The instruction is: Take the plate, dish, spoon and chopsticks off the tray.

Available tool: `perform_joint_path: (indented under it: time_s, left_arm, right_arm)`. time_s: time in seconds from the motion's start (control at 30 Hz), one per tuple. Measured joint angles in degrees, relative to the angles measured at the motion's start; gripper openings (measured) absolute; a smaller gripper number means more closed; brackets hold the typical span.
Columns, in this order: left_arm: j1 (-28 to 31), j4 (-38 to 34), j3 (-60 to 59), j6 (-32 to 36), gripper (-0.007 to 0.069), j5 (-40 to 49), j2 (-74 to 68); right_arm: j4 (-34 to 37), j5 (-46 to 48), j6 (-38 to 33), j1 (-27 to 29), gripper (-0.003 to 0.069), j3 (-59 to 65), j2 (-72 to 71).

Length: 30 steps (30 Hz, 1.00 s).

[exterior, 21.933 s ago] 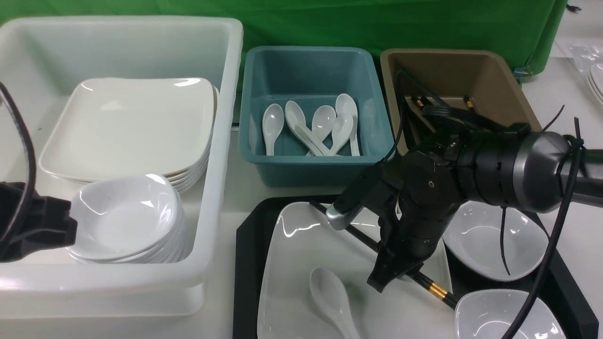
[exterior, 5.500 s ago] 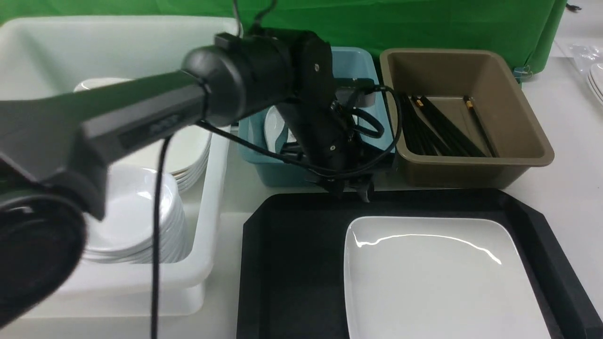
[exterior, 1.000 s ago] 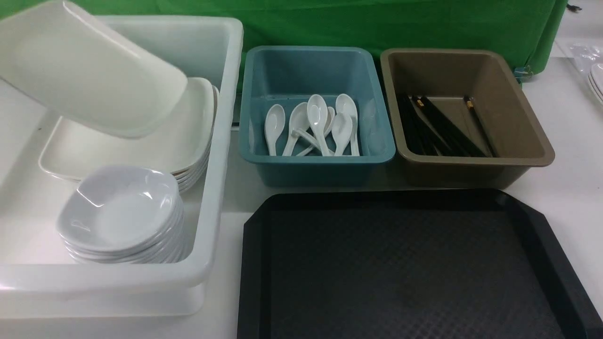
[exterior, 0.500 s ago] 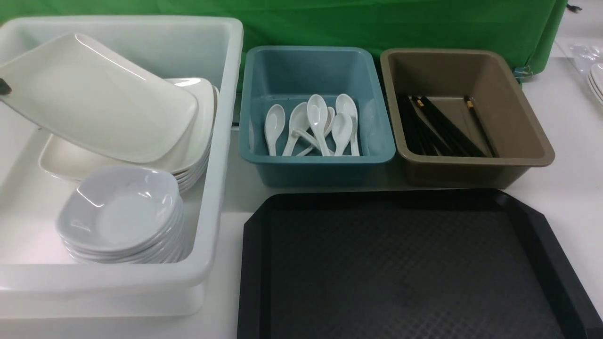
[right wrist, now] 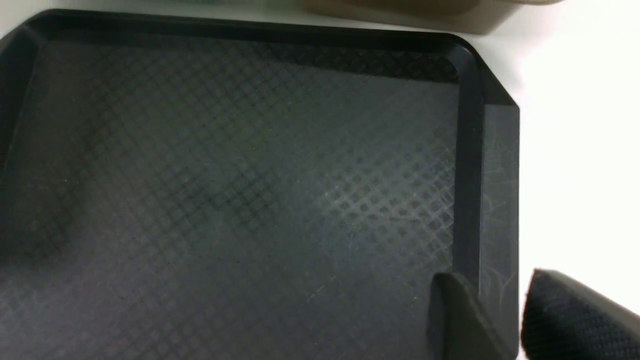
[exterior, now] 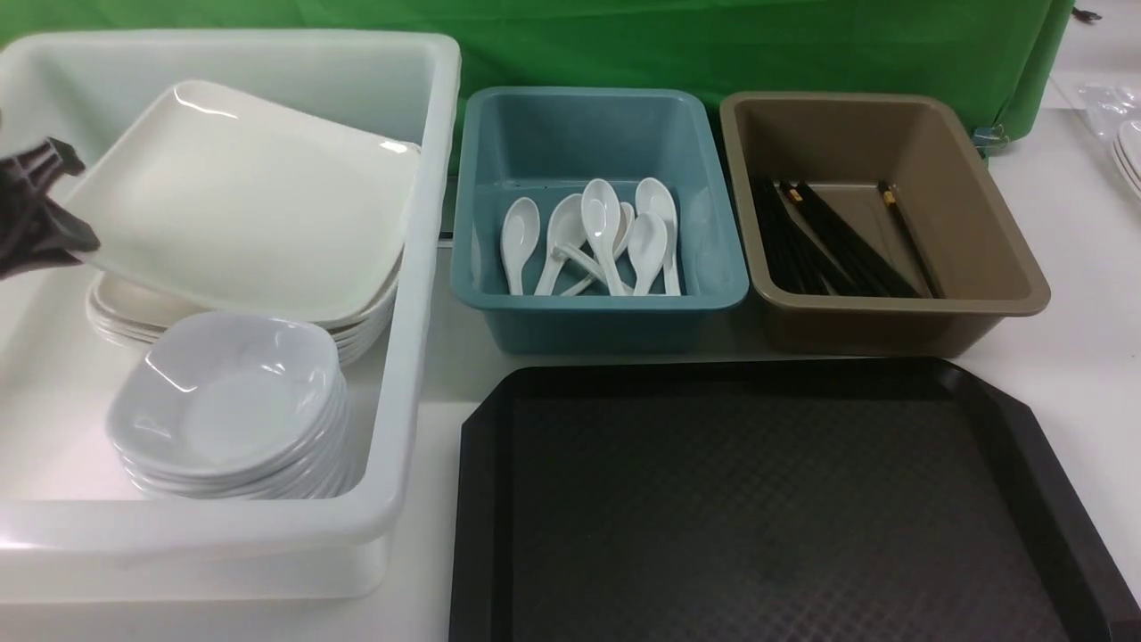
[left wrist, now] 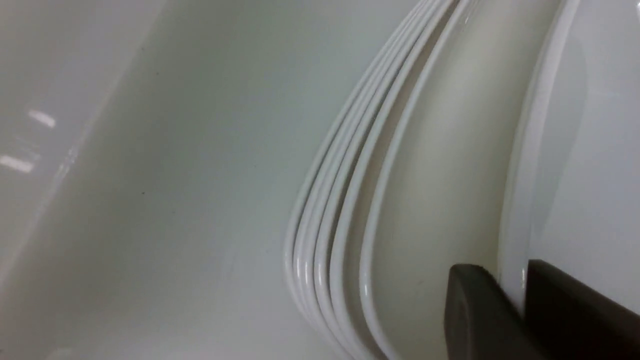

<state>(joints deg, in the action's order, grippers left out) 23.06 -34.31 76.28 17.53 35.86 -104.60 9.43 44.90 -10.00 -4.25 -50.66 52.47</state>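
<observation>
1. The plate (exterior: 241, 205) sits in the white tub (exterior: 428, 178) on the robot's left, on top of the stack of plates (exterior: 357, 330), tilted so that its left edge is up and its right edge is down on the stack.
2. The left gripper (exterior: 67, 227) is at that raised left edge. In the left wrist view its jaws stand one on each side of the plate's rim (left wrist: 515, 240), close against it; whether they are pinching it or have just let go I cannot tell.
3. The relation that matters: the plate lies to the right of the left jaws, its rim running between them. My judgement is that the next move is to open and draw back leftward, away from the rim, so the plate drops flat on the stack.
4. The right gripper (right wrist: 500, 310) hangs over the tray's (exterior: 481, 499) right rim, jaws partly apart, holding nothing.
5. The tray shows bare. Spoons (exterior: 597, 232) lie in the teal tub (exterior: 722, 285), chopsticks (exterior: 838, 241) in the brown tub (exterior: 1025, 294), and small dishes (exterior: 232, 401) are stacked in the white tub's near part, so the task looks all but done.
6. The left arm is plainly the nearer to the plate.
</observation>
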Motion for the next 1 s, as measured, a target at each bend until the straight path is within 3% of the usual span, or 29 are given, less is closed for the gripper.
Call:
perform_joint_path:
  time_s: [0.37,0.57,0.7,0.77,0.8,0.83,0.9,1.0]
  left_arm:
    - [-1.37,12.35,0.21,-3.79,0.0379,1.52,0.26]
    - [-1.55,13.57,3.49,-4.00,0.0440,2.54,5.27]
    - [-3.30,13.33,5.52,-3.36,0.0366,5.17,8.84]
    - [-5.63,13.17,5.92,-2.97,0.0280,6.83,10.89]
    - [-7.62,13.12,6.06,-2.49,0.0197,8.14,12.47]
    - [-8.24,13.05,6.06,-2.31,0.0171,8.45,12.91]
    - [-12.37,12.99,6.06,-0.64,0.0050,10.61,15.79]
    - [-17.15,12.94,6.06,0.60,0.0013,11.83,18.96]
  right_arm:
    - [0.48,0.05,0.00,0.00,0.0238,0.00,0.00]
    - [0.50,0.42,0.00,0.00,0.0238,0.00,0.00]
    - [0.50,0.62,-0.18,0.00,0.0238,-1.06,0.00]
    - [0.50,1.09,-0.25,0.00,0.0235,-2.73,0.00]
    - [0.50,1.62,-0.94,0.00,0.0224,-4.50,0.00]
    - [0.50,1.81,-1.22,0.00,0.0219,-5.07,-0.09]
    - [0.50,2.74,-2.65,0.00,0.0156,-8.86,-0.90]
    - [0.50,1.79,-3.02,0.00,0.0057,-12.07,-4.27]
